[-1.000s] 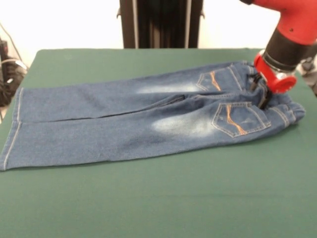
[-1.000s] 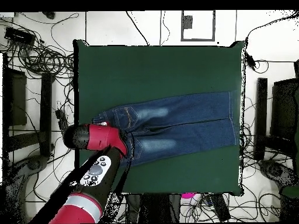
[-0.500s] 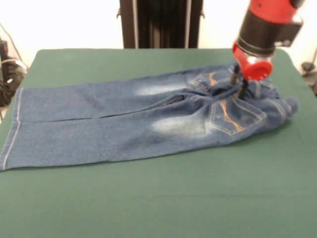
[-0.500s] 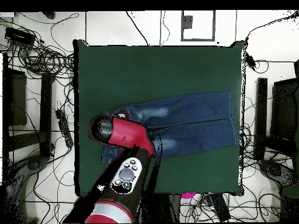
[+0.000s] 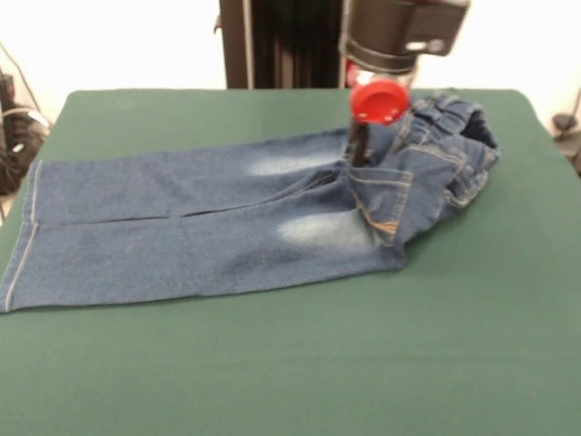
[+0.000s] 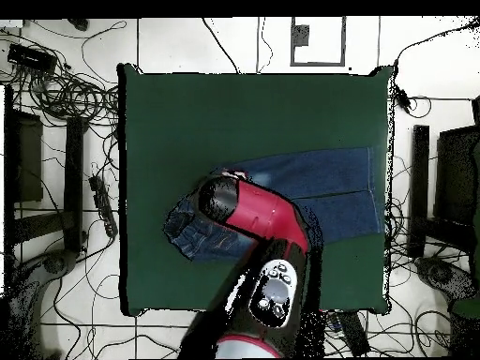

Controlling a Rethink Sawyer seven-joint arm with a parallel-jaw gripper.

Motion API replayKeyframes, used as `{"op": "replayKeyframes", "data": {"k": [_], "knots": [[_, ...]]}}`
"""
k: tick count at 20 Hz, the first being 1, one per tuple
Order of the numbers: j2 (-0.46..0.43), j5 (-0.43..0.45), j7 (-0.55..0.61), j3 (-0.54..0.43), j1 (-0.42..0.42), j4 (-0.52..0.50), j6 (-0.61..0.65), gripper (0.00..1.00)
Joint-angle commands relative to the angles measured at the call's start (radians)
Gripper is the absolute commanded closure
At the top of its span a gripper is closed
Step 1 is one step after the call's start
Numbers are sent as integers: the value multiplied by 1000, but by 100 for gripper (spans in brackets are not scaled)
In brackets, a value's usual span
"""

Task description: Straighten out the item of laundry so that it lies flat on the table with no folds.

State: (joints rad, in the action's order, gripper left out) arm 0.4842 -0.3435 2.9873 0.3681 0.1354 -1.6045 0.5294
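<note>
Gripper (image 5: 357, 150) with fingers clenched on the jeans (image 5: 209, 227), bunching the raised waistband; both legs lie flat across the middle of the green surface (image 5: 300, 363)

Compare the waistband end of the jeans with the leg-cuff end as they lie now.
The waistband end is bunched and lifted into a crumpled heap beside the gripper; the leg-cuff end lies flat on the table. The waistband end shows folds, with a back pocket tilted up; the cuff end is smooth, its hems spread straight. The waistband end sits at the arm; the cuff end is far from it. Both are the same blue denim with pale stitching.
</note>
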Motion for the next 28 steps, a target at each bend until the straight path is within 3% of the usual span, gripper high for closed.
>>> {"op": "replayKeyframes", "data": {"k": [1, 19, 28], "knots": [[-18, 56, -102, -193, -51, -105, -62, 0], [6, 105, -23, -265, -74, -121, -70, 0], [-91, 90, 107, -188, 71, -11, 42, 0]]}}
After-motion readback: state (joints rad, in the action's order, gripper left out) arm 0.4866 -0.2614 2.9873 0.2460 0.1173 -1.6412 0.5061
